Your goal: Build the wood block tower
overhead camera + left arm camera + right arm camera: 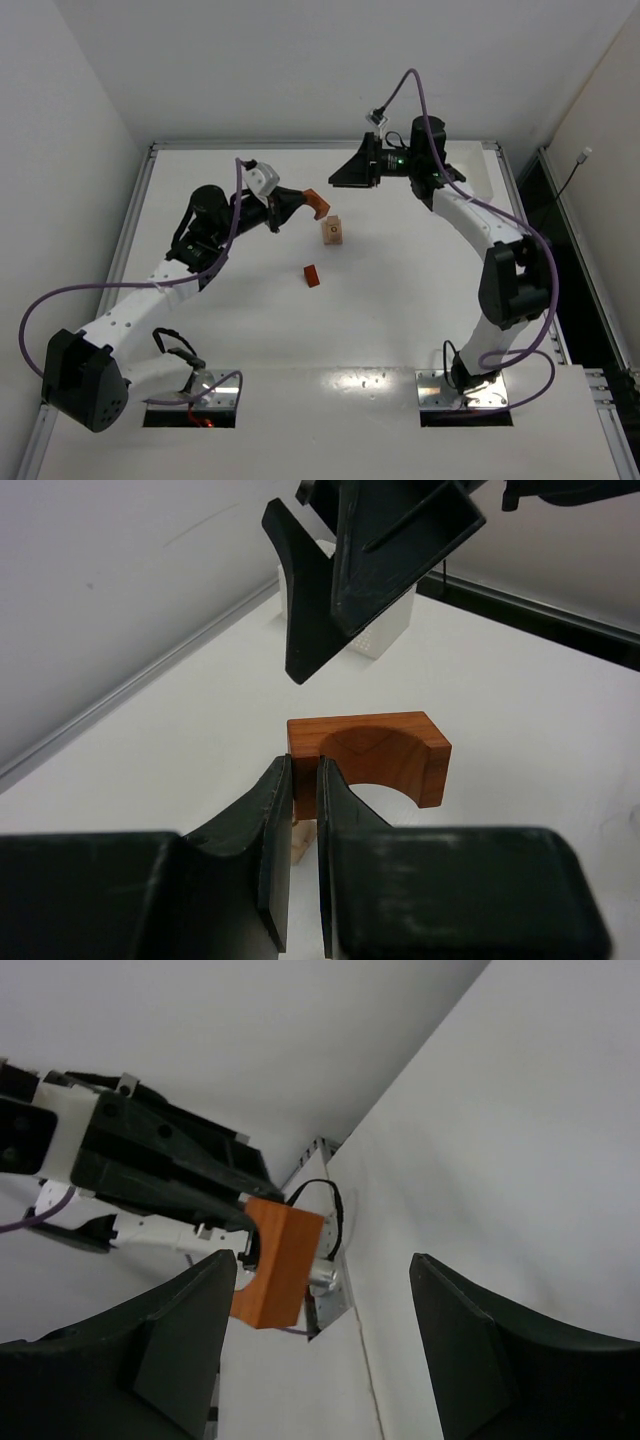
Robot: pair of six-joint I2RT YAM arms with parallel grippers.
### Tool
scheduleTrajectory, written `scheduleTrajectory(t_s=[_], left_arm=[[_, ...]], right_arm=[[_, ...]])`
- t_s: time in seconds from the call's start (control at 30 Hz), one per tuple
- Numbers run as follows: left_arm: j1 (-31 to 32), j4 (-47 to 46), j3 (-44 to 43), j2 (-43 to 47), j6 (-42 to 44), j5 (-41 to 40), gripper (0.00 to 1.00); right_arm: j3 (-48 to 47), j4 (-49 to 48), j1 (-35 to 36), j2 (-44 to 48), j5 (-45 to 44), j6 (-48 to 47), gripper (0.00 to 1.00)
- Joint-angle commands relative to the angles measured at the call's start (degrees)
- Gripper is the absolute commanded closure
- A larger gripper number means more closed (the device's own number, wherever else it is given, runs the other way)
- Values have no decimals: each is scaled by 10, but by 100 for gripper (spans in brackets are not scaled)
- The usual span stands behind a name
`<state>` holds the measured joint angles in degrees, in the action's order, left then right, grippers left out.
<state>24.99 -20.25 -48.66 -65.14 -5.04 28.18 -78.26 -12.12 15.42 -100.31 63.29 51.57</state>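
Left claw (304, 790) clenched on corner of orange arch block (385, 755), upper centre of top view, above-left of tan block (332, 232). Right claw (348, 178) released, empty. Risk: thin pinch, arch could twist and topple tan block.

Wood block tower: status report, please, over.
Left gripper shut on orange arch block. Right gripper open, empty, close by. Tan block upright on table, small orange block nearby.

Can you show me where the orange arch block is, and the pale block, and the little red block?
orange arch block (372, 748): left wrist view, in its curved hollow.
pale block (332, 232): top view, on its upper face.
small red block (311, 275): top view, on its middle.
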Motion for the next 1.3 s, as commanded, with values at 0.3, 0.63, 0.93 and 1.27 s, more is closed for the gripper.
scheduleTrajectory(t_s=[0.3, 0.63, 0.93, 1.27], left_arm=[[7, -52, 23, 4, 98, 23, 100], [37, -71, 80, 85, 220, 61, 100], [68, -99, 110, 128, 278, 61, 100], [84, -128, 137, 134, 304, 56, 100]], right_arm=[[-15, -93, 24, 2, 165, 65, 34], [22, -81, 13, -16, 191, 71, 35], [22, -81, 24, -33, 244, 65, 38], [-29, 18, 43, -38, 279, -2, 41]])
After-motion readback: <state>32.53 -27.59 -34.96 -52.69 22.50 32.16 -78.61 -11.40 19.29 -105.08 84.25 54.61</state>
